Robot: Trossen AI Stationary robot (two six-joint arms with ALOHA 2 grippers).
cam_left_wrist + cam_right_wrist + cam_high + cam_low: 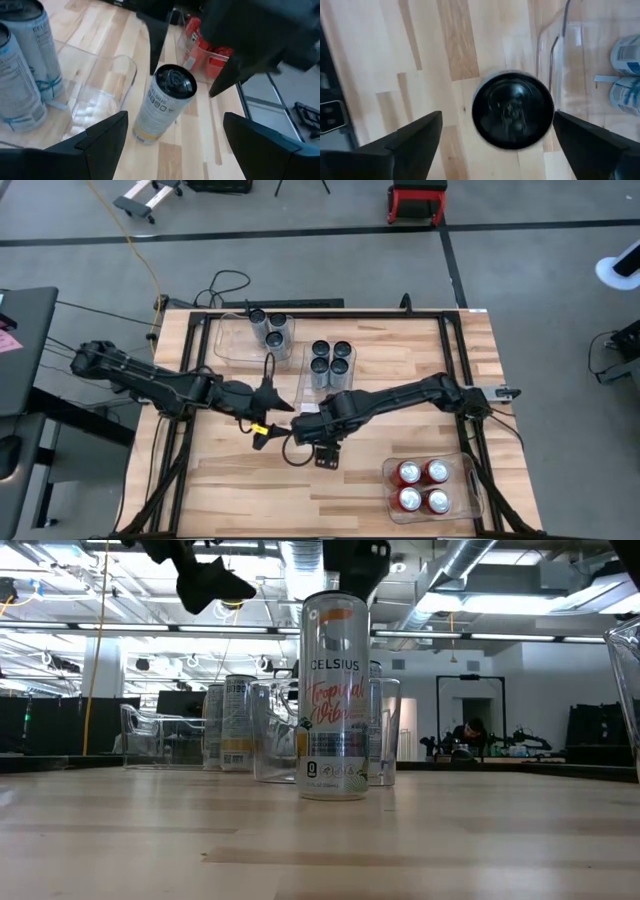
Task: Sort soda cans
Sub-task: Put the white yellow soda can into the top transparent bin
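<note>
A white soda can (335, 700) with a black top (512, 110) stands upright on its base on the wooden table, beside the near end of a clear bin (560, 65). My right gripper (497, 117) hangs open just above it, pointing down, one finger on either side of the top and neither touching. In the high view the right gripper (312, 415) hides the can. My left gripper (175, 145) is open and holds nothing; it faces the can (162, 102) from the table's left, a short way off (272, 412).
The middle bin (305, 380) holds several black-topped cans (330, 360) at its far end. A far-left bin (230, 340) holds three silver cans (268, 328). A near-right bin (470, 490) holds several red cans (424, 485). Bare wood lies along the table's near edge.
</note>
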